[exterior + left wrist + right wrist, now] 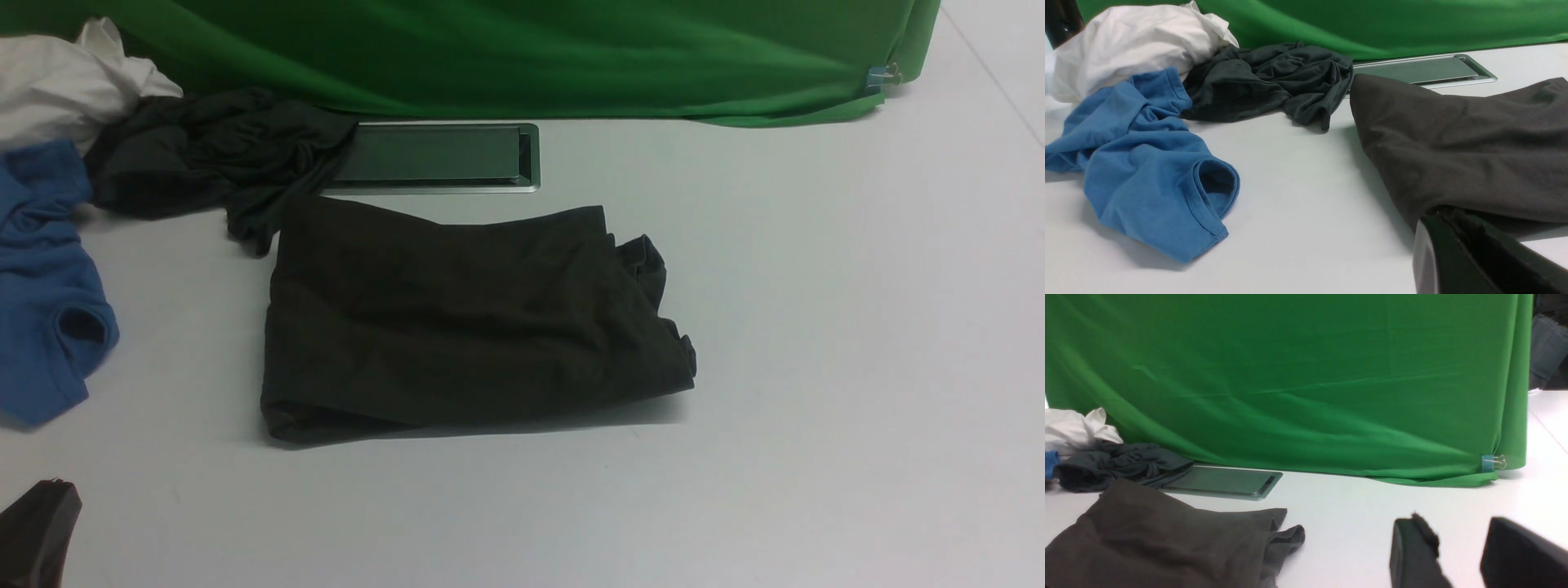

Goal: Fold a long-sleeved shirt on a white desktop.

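In the front view, the long-sleeved shirt (457,318) lies folded into a dark rectangle on the white surface (816,367), just in front of the grey cable hatch (437,157), its far edge nearly touching the hatch frame. A charcoal garment (212,155) drapes over the hatch's left end, with a white cloth (65,82) and a blue garment (41,286) farther to the left of it. A green backdrop (531,49) hangs behind the hatch. Only a dark tip of the left pincer (37,531) shows at the lower left corner, well apart from the shirt.

In the left wrist view, the left pincer (1470,253) appears as one black mass with its jaws pressed together and nothing between them, close to the shirt's (1461,139) near edge. The blue garment (1151,171) lies crumpled beside the charcoal one (1274,85).

In the right wrist view, the right pincer (1461,555) stands partly apart and empty above bare surface, to the side of the shirt (1167,539) away from the hatch (1224,482).
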Tool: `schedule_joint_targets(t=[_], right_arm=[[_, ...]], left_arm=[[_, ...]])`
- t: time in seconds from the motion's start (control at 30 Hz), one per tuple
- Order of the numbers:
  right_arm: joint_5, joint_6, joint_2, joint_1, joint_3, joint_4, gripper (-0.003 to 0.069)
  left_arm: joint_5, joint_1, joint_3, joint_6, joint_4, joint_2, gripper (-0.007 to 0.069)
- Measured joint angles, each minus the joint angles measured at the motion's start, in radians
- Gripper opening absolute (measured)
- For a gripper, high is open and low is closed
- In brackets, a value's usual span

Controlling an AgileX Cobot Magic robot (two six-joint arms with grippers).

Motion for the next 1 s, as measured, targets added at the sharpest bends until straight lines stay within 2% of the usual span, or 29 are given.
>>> schedule_joint_targets(t=[0.1, 0.23, 0.43, 0.57, 0.73, 1.0], right_arm=[[0.0, -0.053, 0.0, -0.048, 0.0, -0.099, 0.0239], [0.001, -0.07, -0.009, -0.115, 0.0, -0.166, 0.0239], [0.015, -0.073, -0.052, -0.219, 0.012, -0.197, 0.0239], [0.046, -0.024, -0.082, -0.273, 0.085, -0.201, 0.0239], [0.079, 0.013, -0.084, -0.285, 0.195, -0.201, 0.0239], [0.056, 0.145, -0.087, -0.285, 0.199, -0.197, 0.0239]], left_arm=[[0.0, 0.0, 0.0, 0.0, 0.0, 0.0, 0.0018], [-0.001, 0.0, 0.0, 0.0, 0.0, 0.0, 0.0018], [-0.001, 0.0, 0.0, 0.0, 0.0, 0.0, 0.0018], [-0.001, 0.0, 0.0, 0.0, 0.0, 0.0, 0.0018], [-0.002, 0.0, 0.0, 0.0, 0.0, 0.0, 0.0018], [-0.002, 0.0, 0.0, 0.0, 0.0, 0.0, 0.0018]])
